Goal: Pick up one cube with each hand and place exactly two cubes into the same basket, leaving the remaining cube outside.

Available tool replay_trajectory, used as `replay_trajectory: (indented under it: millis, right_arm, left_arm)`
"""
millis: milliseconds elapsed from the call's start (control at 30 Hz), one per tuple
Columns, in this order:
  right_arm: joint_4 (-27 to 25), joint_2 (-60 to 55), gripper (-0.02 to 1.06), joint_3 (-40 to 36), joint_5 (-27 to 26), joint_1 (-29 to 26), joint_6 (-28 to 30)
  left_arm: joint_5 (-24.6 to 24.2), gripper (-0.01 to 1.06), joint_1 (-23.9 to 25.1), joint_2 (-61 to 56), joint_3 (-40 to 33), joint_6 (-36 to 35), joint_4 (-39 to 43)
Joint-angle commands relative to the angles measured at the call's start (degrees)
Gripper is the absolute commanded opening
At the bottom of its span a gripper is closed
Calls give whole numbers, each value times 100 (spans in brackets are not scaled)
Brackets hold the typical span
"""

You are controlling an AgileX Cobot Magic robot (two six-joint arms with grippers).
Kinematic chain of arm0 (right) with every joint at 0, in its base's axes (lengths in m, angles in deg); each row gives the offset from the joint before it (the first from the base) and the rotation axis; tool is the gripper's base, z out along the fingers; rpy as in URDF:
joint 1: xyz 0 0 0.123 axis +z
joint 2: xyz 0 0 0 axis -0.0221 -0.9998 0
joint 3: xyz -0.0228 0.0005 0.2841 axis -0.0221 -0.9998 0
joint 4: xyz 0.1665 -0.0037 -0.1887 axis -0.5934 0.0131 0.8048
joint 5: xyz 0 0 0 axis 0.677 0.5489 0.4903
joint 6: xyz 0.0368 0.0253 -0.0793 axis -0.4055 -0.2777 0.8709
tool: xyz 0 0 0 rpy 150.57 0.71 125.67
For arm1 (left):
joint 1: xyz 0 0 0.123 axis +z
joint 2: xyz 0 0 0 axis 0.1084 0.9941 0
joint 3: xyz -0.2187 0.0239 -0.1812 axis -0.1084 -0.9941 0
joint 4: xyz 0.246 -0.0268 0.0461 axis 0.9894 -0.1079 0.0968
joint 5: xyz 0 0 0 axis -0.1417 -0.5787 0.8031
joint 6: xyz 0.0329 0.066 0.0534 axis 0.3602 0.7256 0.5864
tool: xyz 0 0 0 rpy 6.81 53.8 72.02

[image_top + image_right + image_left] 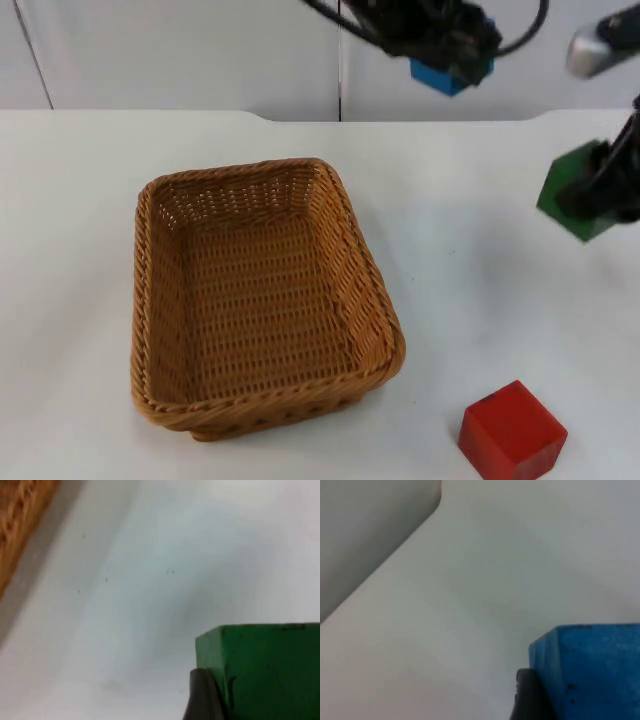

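Note:
A brown wicker basket (150, 300) sits left of the table's middle with nothing inside. My left gripper (450, 62) hangs high at the back, right of centre, shut on a blue cube (445, 76); the wrist view shows that blue cube (592, 670) against one black fingertip (530, 695). At the right edge my right gripper (590, 195) is shut on a green cube (568, 192), lifted off the table; the green cube (265, 670) is pressed against a fingertip (202, 697). A red cube (512, 432) rests on the table at the front right.
The white table meets the grey partition wall (180, 50) at the back. A corner of the basket rim (20, 520) appears in the right wrist view. Open table lies between the basket and the green cube.

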Motion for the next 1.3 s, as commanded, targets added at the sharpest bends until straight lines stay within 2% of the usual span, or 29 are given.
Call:
replay_trajectory:
  millis: [0, 167, 433, 533, 667, 933, 1133, 1267]
  right_arm:
    - [31, 508, 0, 30, 244, 5, -43]
    - [31, 933, 0, 30, 387, 5, -43]
    - [31, 1104, 0, 30, 711, 5, -118]
    - [31, 1104, 0, 30, 777, 5, -239]
    - [20, 1104, 0, 30, 663, 5, -732]
    - [20, 1104, 0, 30, 934, 5, -746]
    - [20, 1104, 0, 30, 1089, 5, -746]
    - [20, 1104, 0, 30, 1131, 5, -746]
  left_arm:
    - [-233, 0, 66, -319, 19, -377, 125]
    - [-591, 0, 138, -446, 19, -598, 184]
    - [-802, 0, 141, -554, 19, -919, 326]
    - [-863, 0, 141, -592, 19, -933, 384]
    - [-938, 0, 141, -643, 19, -1014, 440]
    - [-1351, 0, 150, -643, 19, -1325, 1093]
    - [-1649, 0, 191, -643, 9, -1358, 1136]
    - [-1590, 0, 191, -732, -191, -1358, 1164]
